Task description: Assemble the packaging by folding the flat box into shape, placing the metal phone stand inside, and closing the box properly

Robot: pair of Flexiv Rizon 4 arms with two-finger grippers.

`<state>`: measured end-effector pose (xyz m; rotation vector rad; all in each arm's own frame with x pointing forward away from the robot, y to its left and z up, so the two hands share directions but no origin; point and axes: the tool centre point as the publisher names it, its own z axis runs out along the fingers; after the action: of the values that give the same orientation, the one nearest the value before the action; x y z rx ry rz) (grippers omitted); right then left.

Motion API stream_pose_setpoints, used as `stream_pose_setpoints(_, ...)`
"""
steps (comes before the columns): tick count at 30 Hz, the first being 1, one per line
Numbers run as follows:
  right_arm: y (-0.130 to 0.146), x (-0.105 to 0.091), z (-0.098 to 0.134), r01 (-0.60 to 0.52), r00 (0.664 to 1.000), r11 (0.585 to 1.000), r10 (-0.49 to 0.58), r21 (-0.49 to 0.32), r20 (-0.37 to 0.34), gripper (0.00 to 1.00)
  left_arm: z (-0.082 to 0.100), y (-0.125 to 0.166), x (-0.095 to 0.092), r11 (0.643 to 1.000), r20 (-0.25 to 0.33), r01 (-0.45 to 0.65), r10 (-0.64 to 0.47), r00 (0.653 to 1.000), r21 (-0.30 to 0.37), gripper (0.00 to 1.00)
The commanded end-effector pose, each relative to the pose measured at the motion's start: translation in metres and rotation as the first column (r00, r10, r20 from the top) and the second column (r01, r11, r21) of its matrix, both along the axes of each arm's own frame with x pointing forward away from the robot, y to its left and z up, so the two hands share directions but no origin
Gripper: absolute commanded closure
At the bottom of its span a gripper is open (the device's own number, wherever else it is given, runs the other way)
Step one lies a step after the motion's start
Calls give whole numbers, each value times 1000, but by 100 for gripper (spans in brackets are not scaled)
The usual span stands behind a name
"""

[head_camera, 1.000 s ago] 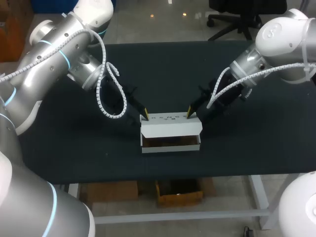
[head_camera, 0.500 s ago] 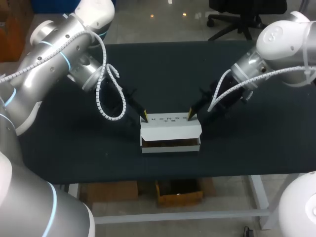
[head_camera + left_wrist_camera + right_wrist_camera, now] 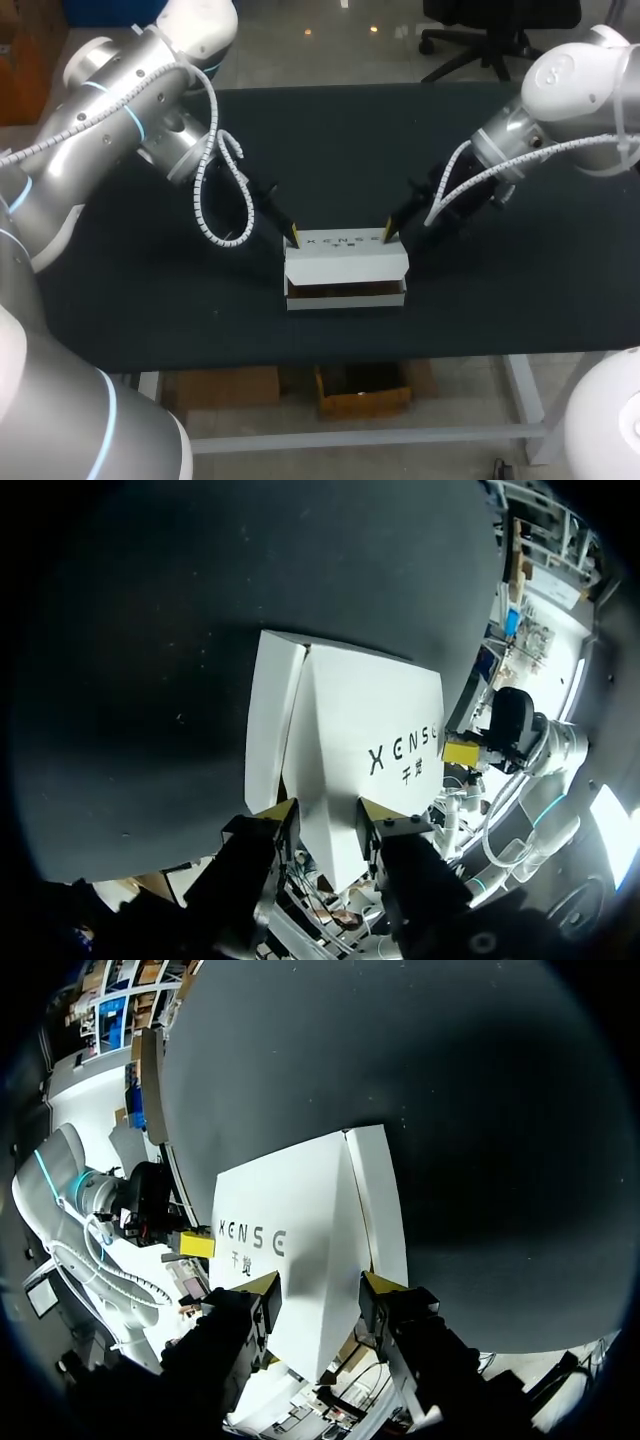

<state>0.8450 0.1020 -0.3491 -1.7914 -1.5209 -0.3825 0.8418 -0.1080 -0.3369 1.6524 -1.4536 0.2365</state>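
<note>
While the white box (image 3: 345, 266) sits front and centre on the black table (image 3: 480, 300), lid (image 3: 370, 730) slightly ajar, the left gripper (image 3: 330, 818) and right gripper (image 3: 320, 1288), fingers spread, bear on its ends, apparently closing it.

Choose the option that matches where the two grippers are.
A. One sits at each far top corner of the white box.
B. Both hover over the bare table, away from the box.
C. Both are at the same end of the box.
A: in the head view the left gripper is at one far top corner of the white box and the right gripper at the other.
</note>
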Motion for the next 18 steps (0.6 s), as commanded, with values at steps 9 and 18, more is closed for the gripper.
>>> stream_pose_setpoints(9,2,10,-3,-18,1000,1000,18,10,-2,52,1,0,0,1000,35,4,-5,999,28,62)
stream_pose_setpoints(18,4,13,-6,-25,1000,1000,25,13,-4,52,3,4,1,998,80,3,-7,997,59,60)
